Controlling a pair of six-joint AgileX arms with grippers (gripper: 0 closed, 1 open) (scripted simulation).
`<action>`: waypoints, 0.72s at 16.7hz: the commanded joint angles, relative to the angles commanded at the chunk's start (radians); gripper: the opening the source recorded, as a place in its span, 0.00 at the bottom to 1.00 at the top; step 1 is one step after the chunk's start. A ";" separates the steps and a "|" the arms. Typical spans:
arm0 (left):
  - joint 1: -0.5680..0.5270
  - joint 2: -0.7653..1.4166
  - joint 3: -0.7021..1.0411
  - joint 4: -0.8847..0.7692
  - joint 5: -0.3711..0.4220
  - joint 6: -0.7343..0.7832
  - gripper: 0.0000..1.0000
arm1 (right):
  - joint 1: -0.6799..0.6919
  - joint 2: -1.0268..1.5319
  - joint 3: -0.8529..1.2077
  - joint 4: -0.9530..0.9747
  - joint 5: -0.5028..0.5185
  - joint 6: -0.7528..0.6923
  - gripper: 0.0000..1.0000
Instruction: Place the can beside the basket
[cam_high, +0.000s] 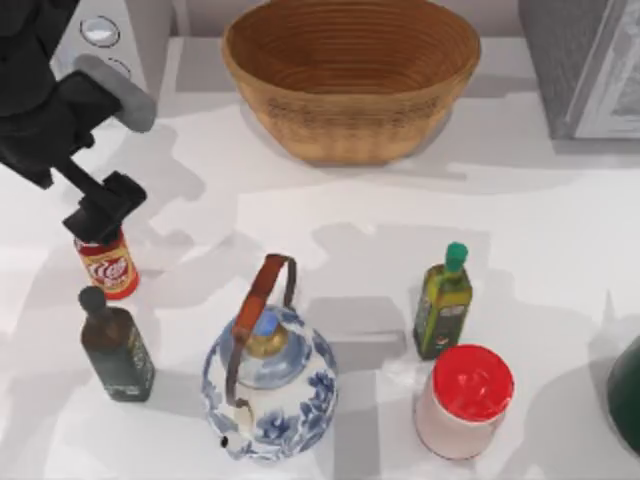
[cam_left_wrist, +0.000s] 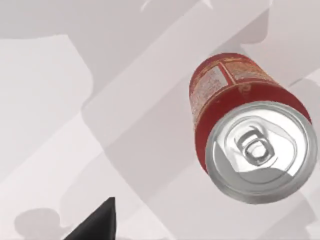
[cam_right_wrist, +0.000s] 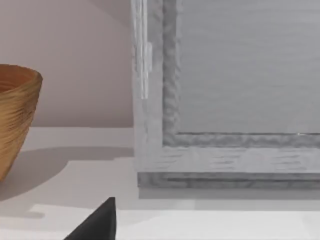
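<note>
Hovering at the frame's left, the left gripper (cam_high: 100, 225) sits near the can (cam_high: 108, 266) but off to one side, not yet aligned for grasping. Finger spacing cannot be determined. The basket (cam_high: 350, 75) stands upper centre, well apart.

Looks like a kitchen counter, rendered rather than real. White worktop (cam_high: 560, 250) crowded with pantry goods: olive-oil bottle (cam_high: 443, 302), dark bottle (cam_high: 116, 347), red-lidded jar (cam_high: 465, 400), drink can (cam_high: 108, 264), blue-and-white teapot (cam_high: 270, 372), wicker basket (cam_high: 350, 80). At the back corners, grey boxes: possibly a microwave (cam_high: 585, 65) and another appliance with round knobs (cam_high: 105, 35).
</note>
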 joint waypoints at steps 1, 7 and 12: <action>-0.003 0.034 0.028 -0.021 0.000 0.011 1.00 | 0.000 0.000 0.000 0.000 0.000 0.000 1.00; -0.009 0.096 0.081 -0.060 0.001 0.030 1.00 | 0.000 0.000 0.000 0.000 0.000 0.000 1.00; -0.007 0.098 0.062 -0.041 0.001 0.032 1.00 | 0.000 0.000 0.000 0.000 0.000 0.000 1.00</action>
